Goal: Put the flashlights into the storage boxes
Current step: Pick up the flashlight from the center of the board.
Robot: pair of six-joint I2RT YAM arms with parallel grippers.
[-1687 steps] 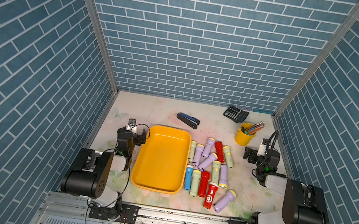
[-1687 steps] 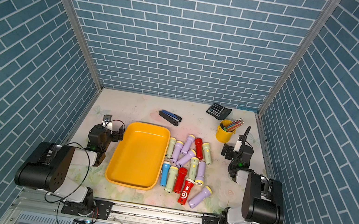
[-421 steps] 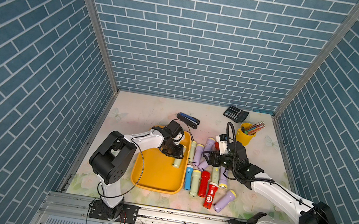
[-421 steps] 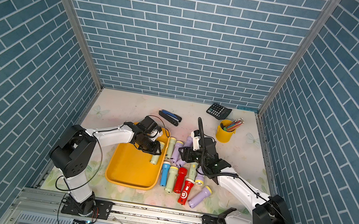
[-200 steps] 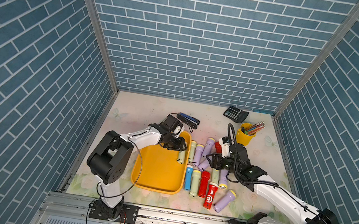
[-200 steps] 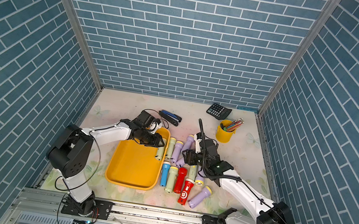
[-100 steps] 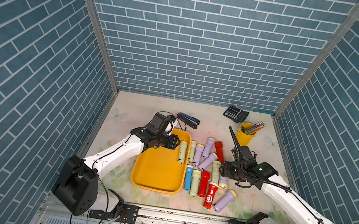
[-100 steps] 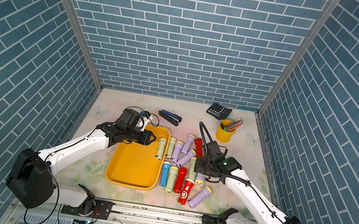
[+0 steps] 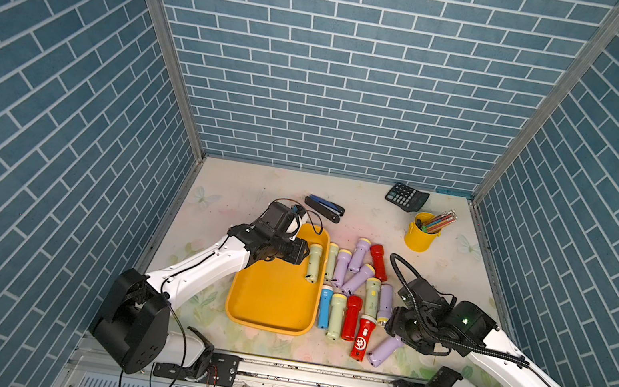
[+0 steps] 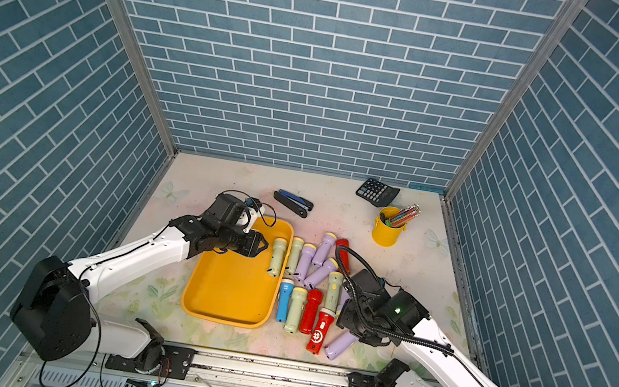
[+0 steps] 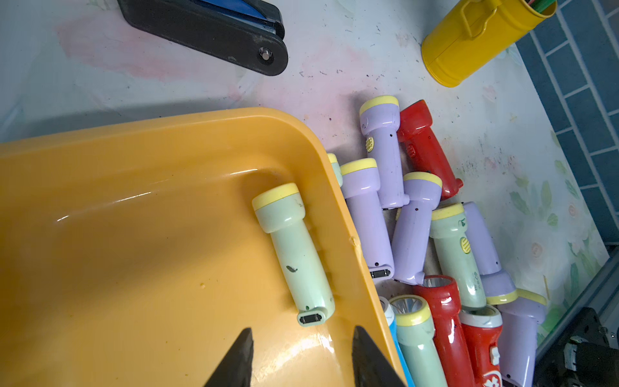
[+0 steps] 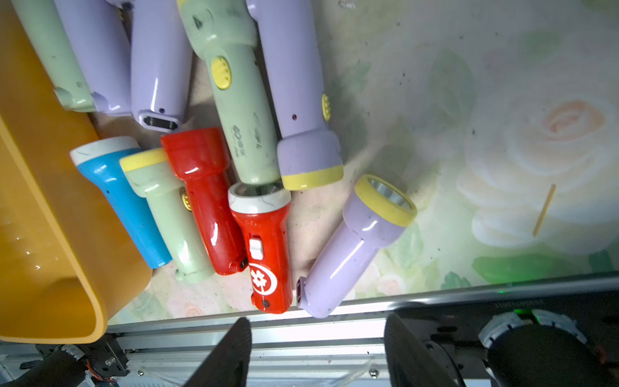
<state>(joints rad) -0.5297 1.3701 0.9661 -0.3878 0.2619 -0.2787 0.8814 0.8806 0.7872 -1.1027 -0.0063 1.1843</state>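
Observation:
The yellow-orange storage box holds one pale green flashlight along its right wall. My left gripper hangs open just left of it, with nothing between the jaws. Several flashlights lie in a pile right of the box, among them a blue one and a red one with a white emblem. My right gripper is open and empty above the front lilac flashlight.
A yellow pencil cup, a black calculator and a black-and-blue stapler stand at the back. The metal front rail runs close below the right gripper. Brick walls enclose three sides.
The left gripper has drawn back to the left, leaving the green flashlight lying in the box. The right gripper has moved from over the pile toward the front edge.

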